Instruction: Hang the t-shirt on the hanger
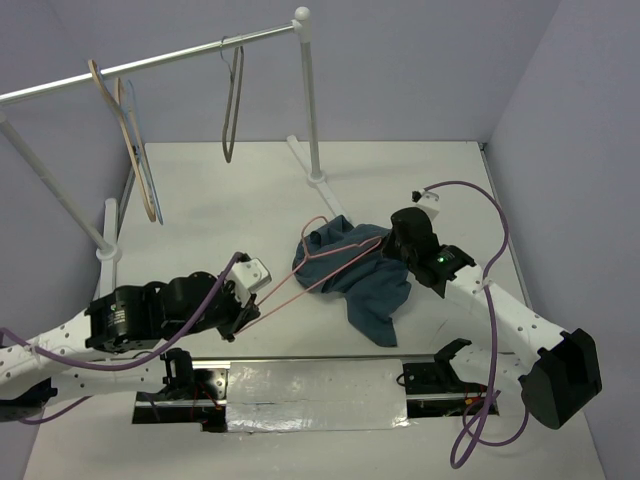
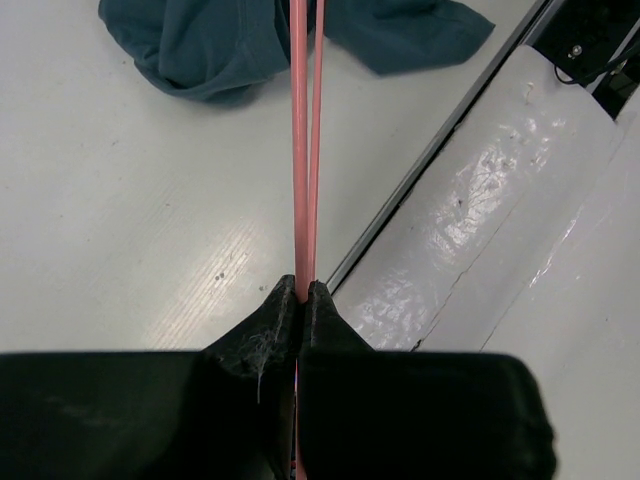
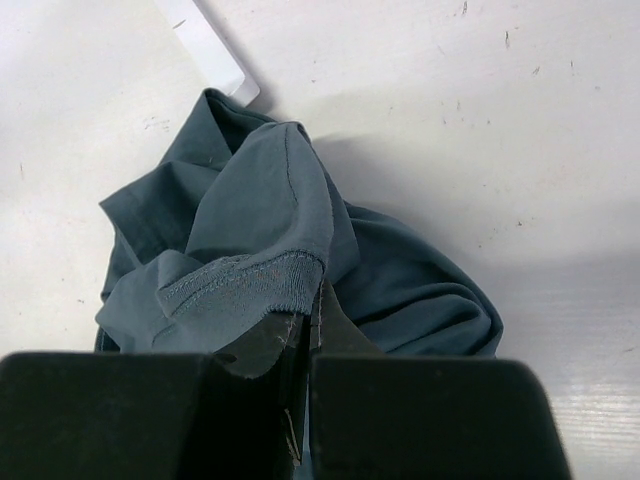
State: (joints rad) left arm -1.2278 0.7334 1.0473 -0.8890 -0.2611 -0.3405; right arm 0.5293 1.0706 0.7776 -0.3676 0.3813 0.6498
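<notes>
The slate-blue t-shirt point(image 1: 370, 280) lies crumpled at the table's middle, right of centre. The thin red-pink wire hanger point(image 1: 310, 262) lies across it, its hook toward the rack foot, its long end reaching down-left. My left gripper point(image 1: 243, 318) is shut on that end of the hanger point(image 2: 303, 150); the wire runs from the fingertips toward the t-shirt point(image 2: 230, 40). My right gripper point(image 1: 392, 243) is shut on the t-shirt's ribbed neck edge point(image 3: 240, 285), with the cloth bunched above the fingers.
A white clothes rack point(image 1: 312, 110) stands at the back, its rail carrying a grey-brown hanger point(image 1: 232, 100) and pale wooden hangers point(image 1: 130, 150). A rack foot point(image 1: 108, 235) stands at the left. A shiny metal strip point(image 1: 310, 395) runs along the near edge between the arm bases.
</notes>
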